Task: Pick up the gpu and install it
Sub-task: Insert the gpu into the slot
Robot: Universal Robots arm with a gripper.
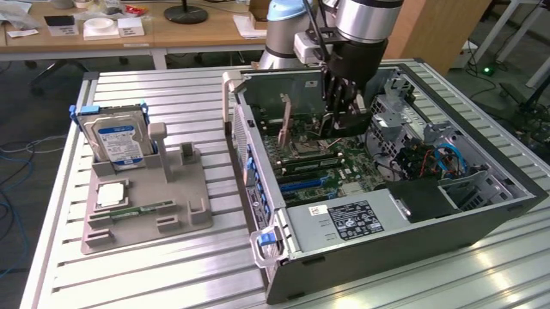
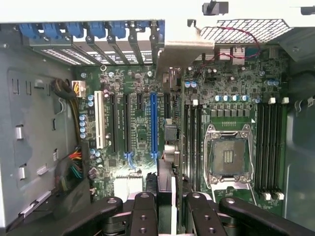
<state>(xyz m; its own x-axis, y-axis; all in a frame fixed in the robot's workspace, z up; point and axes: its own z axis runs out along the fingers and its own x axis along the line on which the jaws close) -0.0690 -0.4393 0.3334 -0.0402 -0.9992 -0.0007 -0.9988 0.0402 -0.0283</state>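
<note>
My gripper (image 1: 346, 125) reaches down into the open computer case (image 1: 516, 193), over the motherboard. It is shut on the gpu (image 2: 170, 169), which I see edge-on as a thin dark card running away between the two black fingers (image 2: 142, 211). The card's pale metal end bracket (image 2: 182, 49) points toward the case's rear slot openings with the blue clips (image 2: 98, 29). In the exterior view the bracket (image 1: 286, 119) stands upright just inside the rear wall. The card hangs over the expansion slots, close beside the long blue slot (image 2: 153, 125). Whether its edge touches a slot is hidden.
The empty CPU socket (image 2: 229, 157) and memory slots (image 2: 268, 147) lie beside the card. A power supply (image 1: 344, 222) fills the case's near corner. On the exterior view's left, a grey holder (image 1: 172, 212) carries a silver hard drive (image 1: 120, 141), a chip (image 1: 112, 193) and a memory stick (image 1: 138, 211).
</note>
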